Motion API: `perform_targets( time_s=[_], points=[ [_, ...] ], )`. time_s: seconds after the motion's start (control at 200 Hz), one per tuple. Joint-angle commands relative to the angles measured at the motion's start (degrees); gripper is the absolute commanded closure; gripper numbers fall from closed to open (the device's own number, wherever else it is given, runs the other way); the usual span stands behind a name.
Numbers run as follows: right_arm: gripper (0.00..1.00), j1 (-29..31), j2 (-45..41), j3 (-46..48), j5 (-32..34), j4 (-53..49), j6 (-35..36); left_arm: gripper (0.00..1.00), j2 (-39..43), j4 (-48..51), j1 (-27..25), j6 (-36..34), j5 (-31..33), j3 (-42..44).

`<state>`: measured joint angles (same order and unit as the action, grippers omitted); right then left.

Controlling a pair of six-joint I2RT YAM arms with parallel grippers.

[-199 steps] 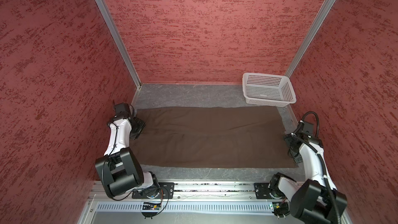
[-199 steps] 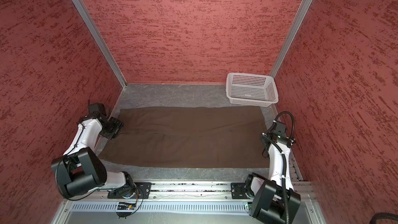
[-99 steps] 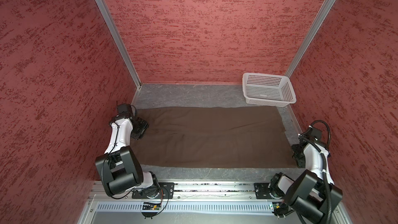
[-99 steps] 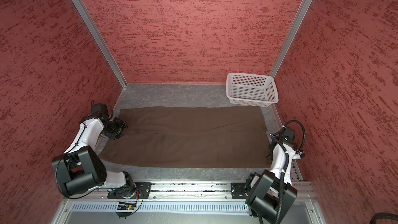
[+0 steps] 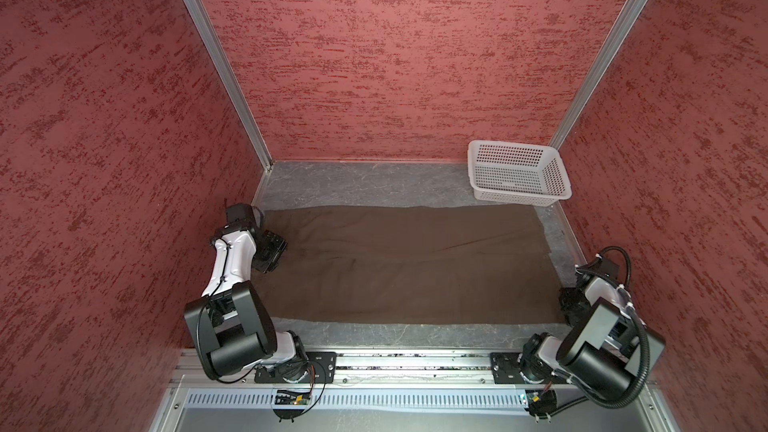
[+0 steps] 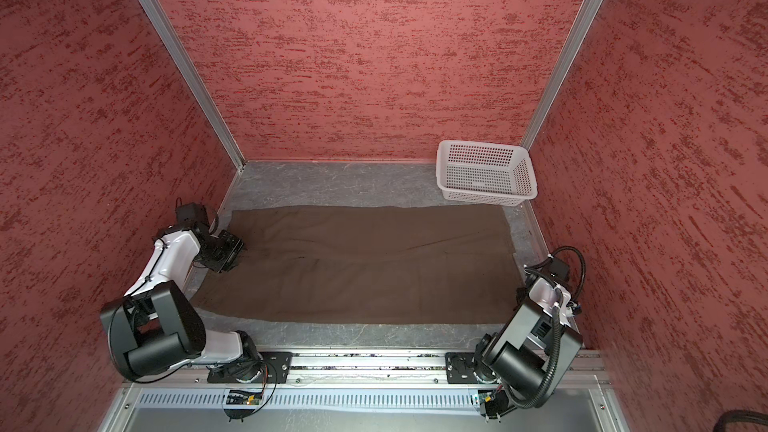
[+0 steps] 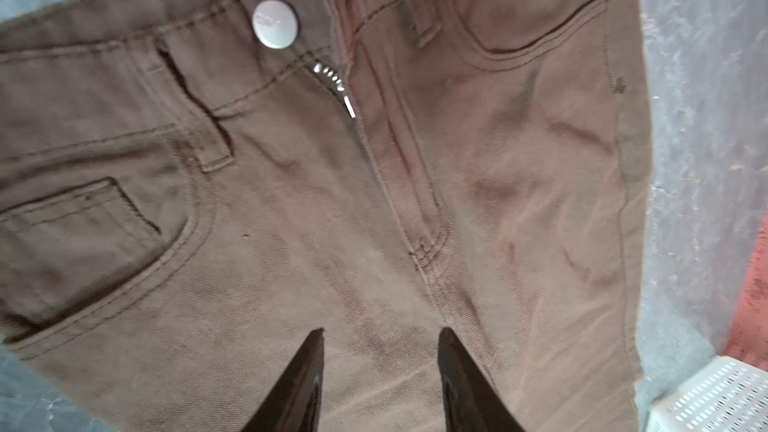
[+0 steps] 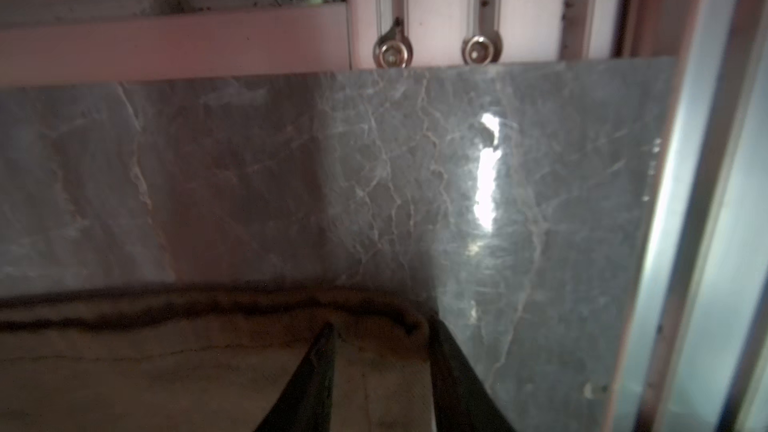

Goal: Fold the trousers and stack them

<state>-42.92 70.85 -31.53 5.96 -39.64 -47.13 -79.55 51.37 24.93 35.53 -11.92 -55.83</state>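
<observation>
Light: soft and even, moderately bright, tinted warm by the red walls (image 5: 374,56).
Both top views: sharp. The corner posts (image 5: 216,60) splay outward toward the frame edges. The trousers (image 5: 407,263) read as a flat dark patch, their folds only faintly shaded.
Left wrist view: cloth paler, with a pinkish cast. The waistband is softly blurred.
Right wrist view: dim and smeared. There is a hard white glare streak on the tabletop (image 8: 486,172). The hem is out of focus.

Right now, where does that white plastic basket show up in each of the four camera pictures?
Top view: white basket in the far right corner of the table.
Top view: basket there too.
Left wrist: basket corner peeks in beyond the trousers.
Right wrist: not in it.
Shared landmark: the brown trousers, in every view.
</observation>
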Motion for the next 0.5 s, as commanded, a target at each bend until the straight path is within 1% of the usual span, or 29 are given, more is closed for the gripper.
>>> perform_targets(
  time_s=[0.0, 0.07, 0.13, 0.271, 0.301, 0.341, 0.381, 0.456, 0.496],
  points=[
    [0.83, -0.49, 1.75, 2.78, -2.50, 4.35, -0.22, 0.49, 0.97, -0.03, 1.36, -1.16, 1.11, 1.15],
    [1.00, -0.59, 1.37, 2.66, -3.35, 4.48, 0.48, 0.47, 1.37, 0.13, 2.27, -1.16, 0.84, 1.62],
    [1.00, -0.70, 0.57, 2.06, -4.25, 4.00, 1.20, 0.47, 1.43, 0.01, 2.66, -1.33, 1.22, 1.99],
    [1.00, -0.72, -2.62, 0.24, -8.06, 3.64, 3.52, 0.47, 0.53, 1.15, 2.93, -1.89, 4.83, 2.44],
    [1.00, -0.68, -3.31, -0.29, -9.11, 3.96, 4.30, 0.43, 0.46, 1.40, 3.02, -1.74, 5.18, 2.63],
    [1.00, -0.75, -4.05, -0.99, -10.58, 4.21, 5.38, 0.35, 0.62, 1.67, 3.02, -1.35, 5.65, 2.88],
    [1.00, -0.72, -4.63, -1.81, -11.97, 4.30, 6.01, 0.30, 0.92, 1.89, 3.02, -0.77, 6.10, 3.17],
    [1.00, -0.69, -5.02, -3.53, -14.50, 4.06, 7.88, 0.22, 1.25, 2.03, 3.02, 0.09, 7.56, 3.86],
    [1.00, -0.71, -5.18, -4.21, -15.48, 4.00, 9.04, 0.20, 1.39, 1.96, 3.02, 0.68, 8.77, 4.41]
  ],
)
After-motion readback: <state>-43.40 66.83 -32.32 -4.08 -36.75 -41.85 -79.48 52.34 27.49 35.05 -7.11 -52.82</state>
